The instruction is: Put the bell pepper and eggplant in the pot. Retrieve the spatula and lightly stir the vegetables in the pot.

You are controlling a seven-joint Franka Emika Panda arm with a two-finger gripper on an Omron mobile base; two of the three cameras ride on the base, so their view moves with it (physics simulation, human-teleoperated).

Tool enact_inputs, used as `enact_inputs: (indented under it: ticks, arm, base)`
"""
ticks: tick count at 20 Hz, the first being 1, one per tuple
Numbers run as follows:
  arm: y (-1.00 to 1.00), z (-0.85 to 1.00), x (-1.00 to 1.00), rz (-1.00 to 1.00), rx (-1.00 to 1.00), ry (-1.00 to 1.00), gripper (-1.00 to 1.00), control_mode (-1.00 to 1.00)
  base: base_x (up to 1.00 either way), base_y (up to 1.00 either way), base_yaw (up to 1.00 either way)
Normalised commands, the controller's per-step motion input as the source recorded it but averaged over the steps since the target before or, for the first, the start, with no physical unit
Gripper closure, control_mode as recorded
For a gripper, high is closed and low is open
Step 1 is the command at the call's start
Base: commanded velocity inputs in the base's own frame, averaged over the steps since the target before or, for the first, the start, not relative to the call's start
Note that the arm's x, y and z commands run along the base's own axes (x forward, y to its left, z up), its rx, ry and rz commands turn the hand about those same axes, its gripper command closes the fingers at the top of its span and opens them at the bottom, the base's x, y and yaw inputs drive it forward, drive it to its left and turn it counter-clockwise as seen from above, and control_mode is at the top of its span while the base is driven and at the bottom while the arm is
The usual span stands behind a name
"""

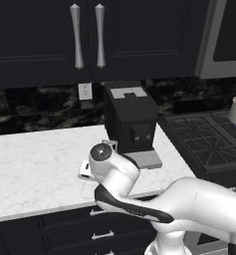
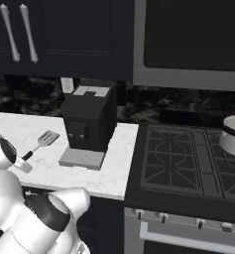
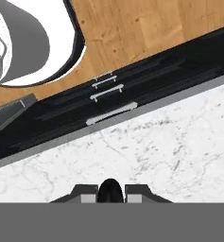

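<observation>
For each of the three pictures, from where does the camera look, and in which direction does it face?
Left base view: behind the arm's left, facing the white counter and coffee machine; the arm fills the lower right.
Right base view: behind the arm's right, facing the stove and pot; the arm sits lower left.
Hand view: on the hand, looking down at the counter edge; the end effector is shut on the spatula handle.
Both base views share coffee machine, counter, stove.

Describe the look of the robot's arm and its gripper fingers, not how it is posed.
The arm is glossy white, built from thick rounded segments, with dark bands at its joints and a round white cap with a grey disc at one elbow. No loose cables show. In the hand view the gripper has two small dark fingers with pale grey faces.
</observation>
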Motion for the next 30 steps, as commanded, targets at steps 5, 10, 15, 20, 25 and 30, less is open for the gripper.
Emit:
enact_inputs:
  ticks: [5, 10, 15, 20, 25, 30]
  arm:
    - [0.25, 1.00, -0.38, 0.00, 0.17, 0.05, 1.00, -1.00]
    - [0.32, 1.00, -0.08, -0.02, 0.19, 0.25, 1.00, -1.00]
    - [0.31, 1.00, -0.12, -0.11, 0.24, 0.32, 1.00, -1.00]
    - [0.14, 0.99, -0.37, -0.25, 0.29, 0.30, 1.00, -1.00]
    - [0.00, 0.79, -0.50, -0.48, 0.35, 0.34, 1.00, -1.00]
    - [-0.17, 0.58, -0.43, -0.53, 0.38, 0.36, 1.00, -1.00]
  base:
    - [0.00, 0.00, 0.00]
    - [0.00, 0.00, 0.00]
    - [0.00, 0.00, 0.00]
    - [0.00, 0.00, 0.00]
    - [0.00, 0.00, 0.00]
    - [0.00, 0.00, 0.00]
